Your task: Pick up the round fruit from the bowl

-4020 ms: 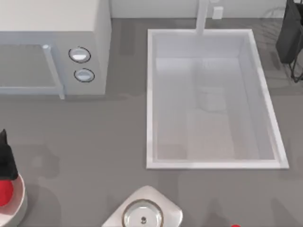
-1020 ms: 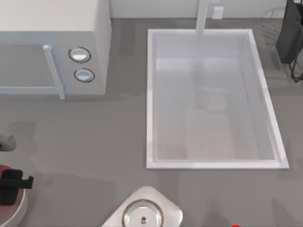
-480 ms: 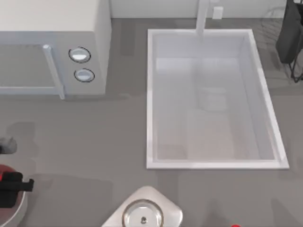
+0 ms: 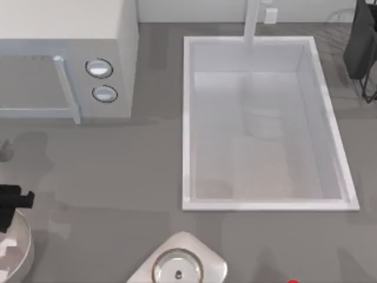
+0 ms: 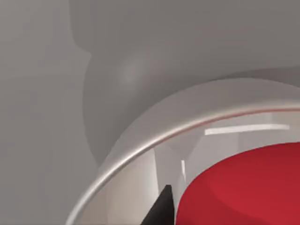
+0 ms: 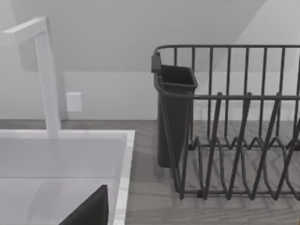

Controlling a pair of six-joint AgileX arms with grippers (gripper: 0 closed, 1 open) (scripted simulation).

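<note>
Where the left jaws (image 4: 8, 207) hover, round fruit (image 5: 243, 187) sits beside (in bowl (image 5: 140, 140)).

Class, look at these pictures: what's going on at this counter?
The left gripper is at the table's left edge, over the bowl. In its wrist view the red fruit sits close by, inside the bowl's rim. Whether the jaws grip it can't be seen. The right arm is parked by the sink and the rack.

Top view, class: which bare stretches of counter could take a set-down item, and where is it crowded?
Bare counter lies between the microwave and the sink, and in the strip between microwave and steel ring. It is crowded at the left edge, where the left gripper hangs over the bowl; the dish rack fills the far right corner.
</note>
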